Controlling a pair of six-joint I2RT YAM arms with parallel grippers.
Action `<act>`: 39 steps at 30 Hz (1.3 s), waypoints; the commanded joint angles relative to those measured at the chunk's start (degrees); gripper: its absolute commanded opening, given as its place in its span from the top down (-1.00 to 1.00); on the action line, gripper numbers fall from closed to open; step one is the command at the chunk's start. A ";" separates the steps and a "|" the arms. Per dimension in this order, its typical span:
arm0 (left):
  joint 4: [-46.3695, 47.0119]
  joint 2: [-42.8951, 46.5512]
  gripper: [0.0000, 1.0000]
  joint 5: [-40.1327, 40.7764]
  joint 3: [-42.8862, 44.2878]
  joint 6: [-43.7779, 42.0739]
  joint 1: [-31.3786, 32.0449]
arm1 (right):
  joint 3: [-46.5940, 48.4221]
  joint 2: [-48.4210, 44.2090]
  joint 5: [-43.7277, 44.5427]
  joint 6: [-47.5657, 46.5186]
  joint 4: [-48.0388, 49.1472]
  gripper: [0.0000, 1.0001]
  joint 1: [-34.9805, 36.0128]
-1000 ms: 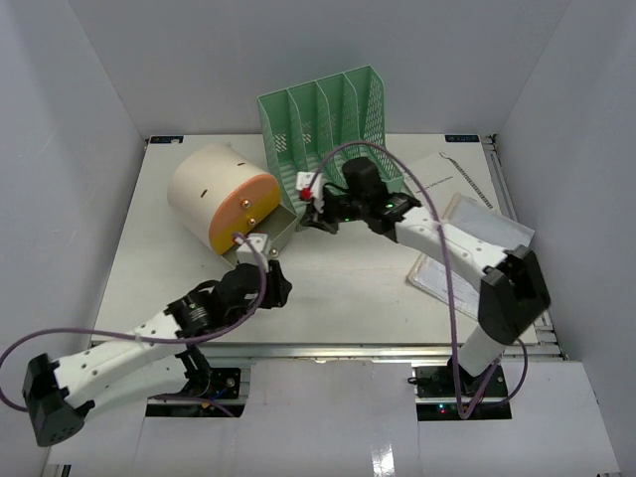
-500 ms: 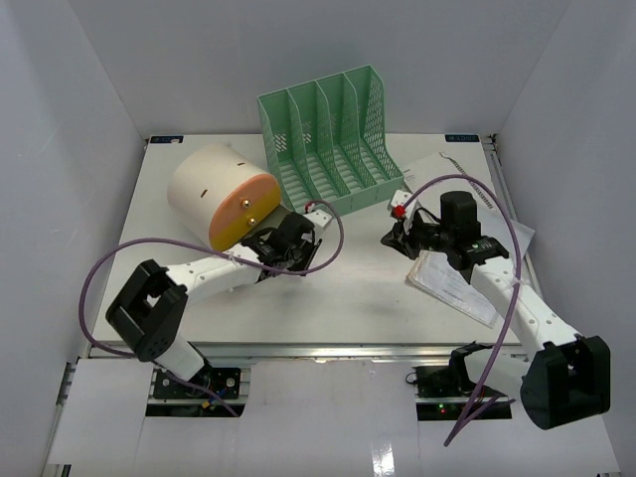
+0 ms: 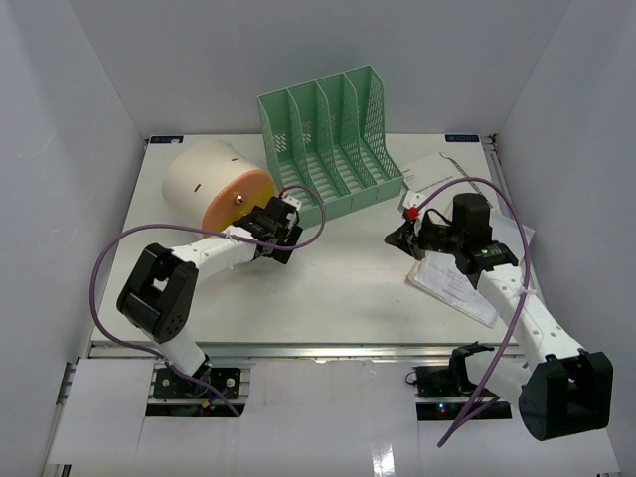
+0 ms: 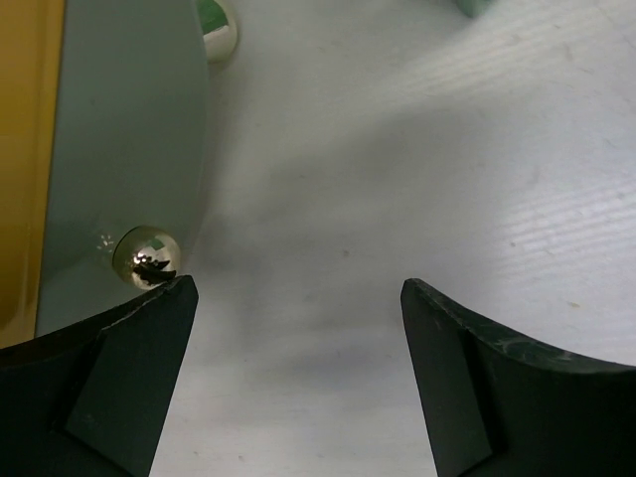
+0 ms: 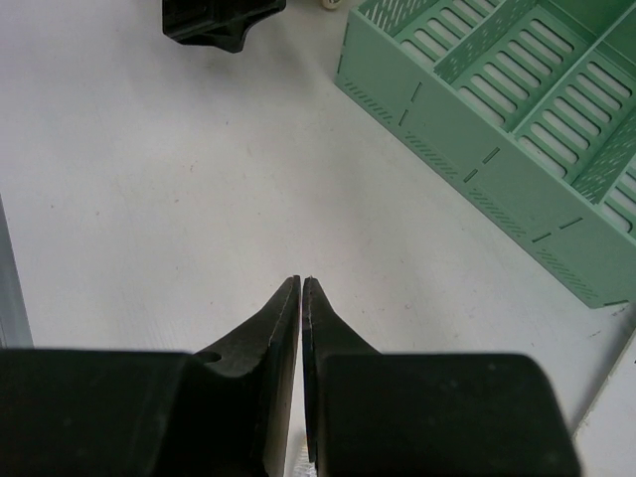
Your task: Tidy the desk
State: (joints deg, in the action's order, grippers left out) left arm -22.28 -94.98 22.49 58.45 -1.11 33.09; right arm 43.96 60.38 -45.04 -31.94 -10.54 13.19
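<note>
The white desk (image 3: pixel 338 288) holds a cream drum-shaped organizer with an orange face (image 3: pixel 214 184) at the back left. My left gripper (image 3: pixel 281 217) sits at that face's lower right edge, open. In the left wrist view its jaws (image 4: pixel 298 288) stand wide over bare desk, and the left fingertip lies right beside a shiny round knob (image 4: pixel 147 256) on a grey panel (image 4: pixel 129 139). Nothing is between the fingers. My right gripper (image 3: pixel 397 237) hovers mid-desk, pointing left. It is shut and empty (image 5: pixel 301 283).
A green mesh file rack (image 3: pixel 333 139) stands at the back centre, its front wall close to the right gripper (image 5: pixel 477 159). Papers and a notebook (image 3: pixel 462 278) lie at the right under the right arm. White walls enclose the desk.
The left arm moved from the organizer's lower front corner to its orange face and its jaws opened wide. The organizer shifted back-left, its grey drawer no longer sticking out. The right arm withdrew from the rack.
</note>
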 commanded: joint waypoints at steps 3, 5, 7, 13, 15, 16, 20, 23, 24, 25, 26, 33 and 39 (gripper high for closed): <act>2.27 0.23 -0.94 5.93 2.99 -2.53 -3.06 | -0.81 -0.06 -2.59 0.21 1.31 0.81 -1.59; 3.04 0.60 -0.96 5.30 2.72 -2.94 -4.76 | -0.81 0.18 -2.60 0.21 1.13 0.81 -2.05; 3.12 0.76 -0.96 4.44 2.64 -3.04 -6.57 | -0.81 0.28 -2.70 0.21 1.05 0.81 -2.35; 4.16 2.85 -0.96 0.78 1.31 -3.62 -10.67 | -0.72 0.26 -1.95 0.40 0.43 0.75 -4.18; 4.20 4.61 -0.96 -2.05 0.95 -3.04 -10.59 | -0.89 0.15 0.66 0.76 0.38 0.62 -5.09; 4.40 5.73 -0.96 -3.79 0.59 -2.59 -10.59 | -1.04 0.10 1.84 0.96 0.43 0.55 -5.40; 5.73 13.01 -0.96 -14.73 -1.92 0.42 -10.50 | -0.56 0.51 7.50 2.89 0.43 0.09 -7.35; 8.39 20.41 -0.96 -24.88 -5.58 4.39 -10.41 | 0.03 1.40 11.00 5.57 0.72 -0.30 -10.23; 9.51 22.84 -0.96 -28.81 -6.84 5.54 -10.41 | 0.34 1.76 12.12 6.67 0.89 -0.53 -11.40; 11.72 24.86 -0.96 -34.09 -8.07 7.37 -10.41 | 0.51 1.85 12.93 8.53 1.16 -0.69 -13.45; 13.56 27.31 -0.96 -37.09 -9.77 8.30 -10.41 | 0.47 2.03 14.28 10.10 1.62 -0.73 -15.47; 23.77 42.88 -0.96 -47.35 -22.00 13.02 -10.48 | -1.10 3.00 24.27 20.53 2.83 -0.80 -28.57; 24.10 47.80 -0.96 -47.93 -24.52 12.09 -10.59 | -3.76 2.20 44.52 27.97 2.64 -0.86 -35.18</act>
State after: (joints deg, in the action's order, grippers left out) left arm -1.03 -49.34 -22.00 34.26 10.33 22.59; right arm 42.20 63.37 -15.67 -11.25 -9.05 -18.65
